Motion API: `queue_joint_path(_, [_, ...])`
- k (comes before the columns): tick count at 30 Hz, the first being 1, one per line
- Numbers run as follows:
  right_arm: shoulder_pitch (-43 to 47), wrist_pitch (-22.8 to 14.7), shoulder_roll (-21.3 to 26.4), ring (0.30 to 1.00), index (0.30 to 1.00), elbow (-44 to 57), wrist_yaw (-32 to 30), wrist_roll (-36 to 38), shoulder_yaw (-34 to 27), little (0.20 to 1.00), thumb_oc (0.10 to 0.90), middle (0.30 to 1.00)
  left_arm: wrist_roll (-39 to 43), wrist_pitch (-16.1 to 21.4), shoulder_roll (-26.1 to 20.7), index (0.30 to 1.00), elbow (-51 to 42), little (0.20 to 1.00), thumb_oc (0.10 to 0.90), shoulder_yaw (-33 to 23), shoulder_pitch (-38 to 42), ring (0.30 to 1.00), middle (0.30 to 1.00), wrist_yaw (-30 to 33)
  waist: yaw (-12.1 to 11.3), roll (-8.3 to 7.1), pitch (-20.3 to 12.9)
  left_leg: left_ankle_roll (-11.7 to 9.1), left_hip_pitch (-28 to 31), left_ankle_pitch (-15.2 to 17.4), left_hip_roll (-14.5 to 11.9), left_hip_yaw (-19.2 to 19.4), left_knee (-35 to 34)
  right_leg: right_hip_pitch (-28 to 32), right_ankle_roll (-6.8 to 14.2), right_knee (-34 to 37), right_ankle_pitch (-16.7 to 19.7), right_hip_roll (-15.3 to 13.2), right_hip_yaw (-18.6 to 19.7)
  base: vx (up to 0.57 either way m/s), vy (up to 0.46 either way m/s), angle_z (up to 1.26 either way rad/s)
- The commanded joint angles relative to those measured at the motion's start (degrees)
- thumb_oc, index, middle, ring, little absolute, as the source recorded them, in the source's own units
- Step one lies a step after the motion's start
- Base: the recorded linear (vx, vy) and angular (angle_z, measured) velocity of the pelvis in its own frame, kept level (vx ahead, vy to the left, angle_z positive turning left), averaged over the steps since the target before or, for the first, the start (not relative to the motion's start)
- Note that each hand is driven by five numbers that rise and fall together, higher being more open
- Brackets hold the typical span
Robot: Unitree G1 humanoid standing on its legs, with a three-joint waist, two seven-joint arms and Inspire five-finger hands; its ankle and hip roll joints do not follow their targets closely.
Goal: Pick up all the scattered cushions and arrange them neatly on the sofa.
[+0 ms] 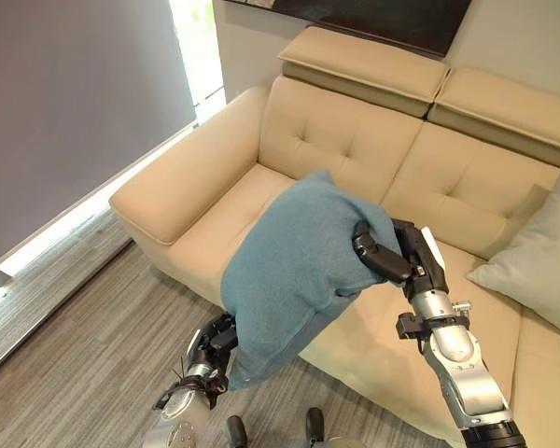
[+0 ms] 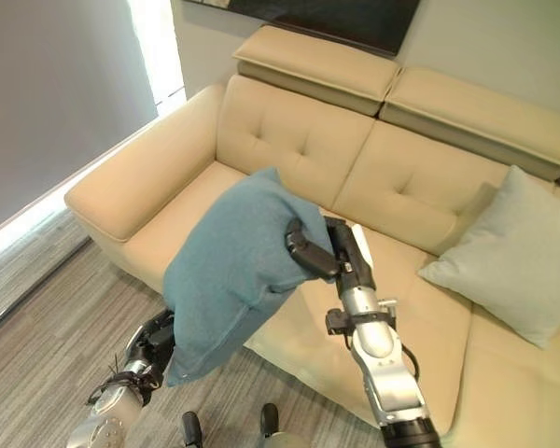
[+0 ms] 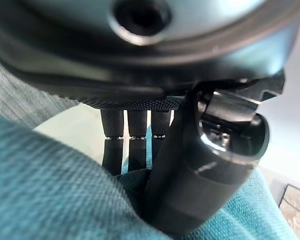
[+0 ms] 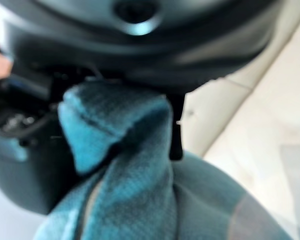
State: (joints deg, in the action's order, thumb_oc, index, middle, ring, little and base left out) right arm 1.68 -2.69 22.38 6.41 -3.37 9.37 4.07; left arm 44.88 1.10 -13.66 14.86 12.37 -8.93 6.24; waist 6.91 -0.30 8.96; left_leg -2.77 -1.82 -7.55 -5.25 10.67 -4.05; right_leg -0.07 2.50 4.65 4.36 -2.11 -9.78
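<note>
**Teal cushion held over the sofa's front edge**

The left robot hand (image 1: pixel 217 342) pinches the teal cushion (image 1: pixel 294 261) at its low corner; the right robot hand (image 1: pixel 385 254) clamps its upper edge. Its long axis slants up toward the sofa's backrest, clear of the pale cushion (image 1: pixel 539 257) at the right.

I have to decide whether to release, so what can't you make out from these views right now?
- Left hand: in the eye views the teal cushion covers its fingers; its wrist view shows thumb and fingers sunk in the fabric.
- Right hand: right wrist view is blurred, though fabric bunches in its grip.
- Cushion's far side and the sofa seat below it: hidden by the cushion.
- Pale cushion: cut off by the left eye view's edge.
</note>
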Motion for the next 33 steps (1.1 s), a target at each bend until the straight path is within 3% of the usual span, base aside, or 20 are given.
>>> queue_joint_path(1, [5.52,-7.87,-2.73,0.3,0.3,4.26,2.84,1.32,1.08,0.3,0.4,0.3,-0.47,6.56,1.38,0.3,-12.39,0.3,0.4,-0.77,6.82,0.3,0.3,-8.36,-1.74,-5.18,-4.17,-0.55,-0.24,14.3,0.22,-1.64,15.77,2.04,0.4,-7.09,-11.72,-1.66,-1.6,-0.02,0.034,0.25])
queue_joint_path(4, [5.82,-7.74,-2.57,0.3,0.3,4.02,2.71,1.81,1.07,0.3,0.4,0.3,-0.14,6.42,1.11,0.3,-13.23,0.3,0.4,-0.76,6.53,0.3,0.3,-8.2,-3.43,-5.64,-2.5,-1.31,-5.39,11.91,0.28,-5.66,14.47,2.06,0.87,-7.3,-12.0,-2.37,-2.19,0.01,0.063,0.1])
queue_joint_path(9, [5.55,-7.81,-2.92,0.3,0.3,3.64,1.47,1.69,0.61,0.3,0.4,0.3,-0.07,6.65,1.08,0.3,-14.18,0.3,0.4,-1.0,6.4,0.3,0.3,-7.2,-4.83,-5.82,-1.91,-2.18,-10.42,8.06,0.67,-8.47,9.78,2.6,1.37,-7.3,-12.75,-2.18,-1.53,0.1,0.123,0.12])
queue_joint_path(11, [5.76,-7.72,-2.88,0.3,0.3,3.63,1.32,0.87,0.68,0.3,0.4,0.3,-0.6,6.89,1.02,0.3,-14.21,0.3,0.4,-0.92,6.52,0.3,0.3,-7.19,-4.91,-5.22,-2.5,-2.0,-8.72,7.58,0.73,-9.39,7.58,2.91,1.81,-7.71,-13.29,-2.0,-0.37,0.17,0.228,-0.07])
queue_joint_path(16, [5.39,-6.99,-3.76,0.3,0.3,4.13,1.4,-1.01,1.08,0.3,0.4,0.3,-1.84,7.13,-0.04,0.3,-14.46,0.3,0.4,-0.79,6.29,0.3,0.3,-6.85,-5.3,-5.36,-3.47,0.74,-5.97,9.95,2.5,-8.38,9.02,2.26,4.06,-15.29,-13.69,-5.41,2.32,0.2,0.279,-0.23])
queue_joint_path(18, [5.57,-6.78,-4.42,0.3,0.3,4.24,1.35,-1.89,1.55,0.3,0.4,0.3,-2.69,7.3,-0.81,0.3,-14.47,0.3,0.4,-0.89,6.57,0.3,0.3,-6.11,-5.0,-5.36,-3.11,2.56,-4.22,10.92,3.36,-7.1,9.1,-0.09,5.49,-22.14,-10.35,-6.82,3.51,0.12,0.221,-0.48])
queue_joint_path(19, [5.58,-6.76,-4.44,0.3,0.3,4.26,1.35,-1.91,1.55,0.3,0.4,0.3,-2.7,7.3,-0.82,0.3,-14.47,0.3,0.4,-0.9,6.58,0.3,0.3,-6.1,-5.18,-5.46,-3.1,2.62,-4.19,10.95,3.43,-6.88,9.09,-0.31,5.55,-22.45,-10.48,-6.92,3.76,0.09,0.25,-0.51])
queue_joint_path(20, [5.84,-6.56,-5.19,0.3,0.3,4.28,1.58,-2.04,2.21,0.3,0.4,0.3,-3.2,7.37,-1.59,0.3,-14.37,0.3,0.4,-0.88,6.78,0.3,0.3,-5.67,-4.78,-4.93,-2.03,3.99,-2.26,11.75,3.53,-5.67,8.85,-2.83,6.0,-29.06,-7.96,-7.78,3.63,0.07,0.23,-0.37])
queue_joint_path(22, [5.45,-6.83,-5.87,0.3,0.3,4.17,1.72,-2.42,2.69,0.3,0.4,0.3,-3.81,7.55,-1.66,0.3,-14.3,0.3,0.4,-0.94,6.62,0.3,0.3,-5.86,-4.83,-4.36,-1.46,4.84,-0.29,12.87,3.69,-4.48,8.41,-5.4,5.76,-32.99,-7.88,-8.69,2.24,0.1,0.225,-0.54])
queue_joint_path(27, [5.48,-6.41,-5.65,0.3,0.3,3.14,2.24,-2.7,3.19,0.3,0.4,0.3,-4.25,6.96,-1.18,0.3,-13.67,0.3,0.4,-0.26,5.66,0.3,0.3,-6.7,-4.23,-4.52,-1.45,5.28,3.65,14.59,5.03,-3.78,6.09,-7.92,4.61,-24.16,-9.62,-5.53,-1.23,0.19,0.092,-0.37])
queue_joint_path(29, [6.07,-6.7,-5.59,0.3,0.3,2.4,1.84,-2.3,3.29,0.3,0.4,0.3,-4.14,7.11,-1.05,0.3,-13.4,0.3,0.4,-0.42,6.25,0.3,0.3,-6.35,-4.15,-4.99,-1.23,5.23,4.77,15.33,5.88,-3.46,5.62,-9.75,4.71,-17.83,-7.52,-4.28,-3.78,0.13,0.008,-0.24])
queue_joint_path(32, [6.28,-6.93,-5.46,0.3,0.3,2.14,1.33,-2.56,3.14,0.3,0.4,0.3,-3.61,7.45,-0.9,0.3,-13.28,0.3,0.4,-1.4,7.14,0.3,0.3,-6.38,-4.36,-5.16,-0.92,5.12,5.87,16.77,6.05,-2.93,6.06,-10.37,5.23,-14.82,-6.28,-5.0,-8.72,0.16,-0.03,-0.15])
queue_joint_path(33, [5.95,-7.12,-5.32,0.3,0.3,2.26,1.33,-3.03,2.98,0.3,0.4,0.3,-4.0,7.31,-0.68,0.3,-13.31,0.3,0.4,-1.05,7.04,0.3,0.3,-6.61,-4.11,-5.52,-1.2,5.27,6.03,17.43,6.44,-3.05,6.31,-9.44,4.68,-13.73,-6.34,-4.33,-7.6,0.3,-0.085,0.01])
